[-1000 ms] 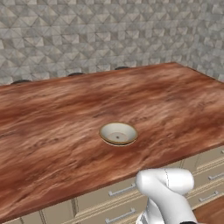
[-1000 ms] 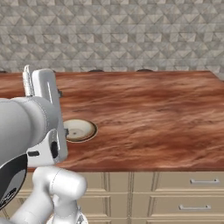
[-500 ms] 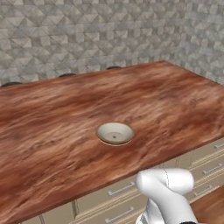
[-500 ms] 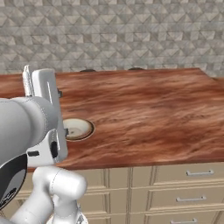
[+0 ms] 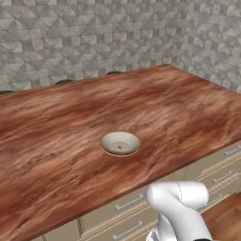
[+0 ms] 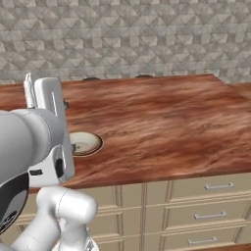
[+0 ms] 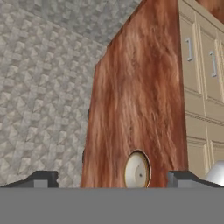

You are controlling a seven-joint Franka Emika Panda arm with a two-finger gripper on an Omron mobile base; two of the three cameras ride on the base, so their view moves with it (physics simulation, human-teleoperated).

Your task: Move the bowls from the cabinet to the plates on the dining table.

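Big grey stone-tiled wall (image 5: 94, 33) runs behind everything, and in front of it sits the long glossy reddish-brown table (image 5: 56, 141) with rows of beige drawers (image 6: 211, 201) and their small silver handles under the near edge. On the table there's just one cream bowl (image 5: 120, 142) with a tan-brown rim, upright, sitting toward the near edge with bare wood all round it. From the right base view the arm's white hand covers the bowl's left side. Whether a plate lies under the bowl, I can't tell. A few small dark shapes poke up past the far edge, too cut off to name. The pincer (image 7: 111, 178) is spread wide and holds nothing; in the hand view the bowl shows between its two tips, well apart.
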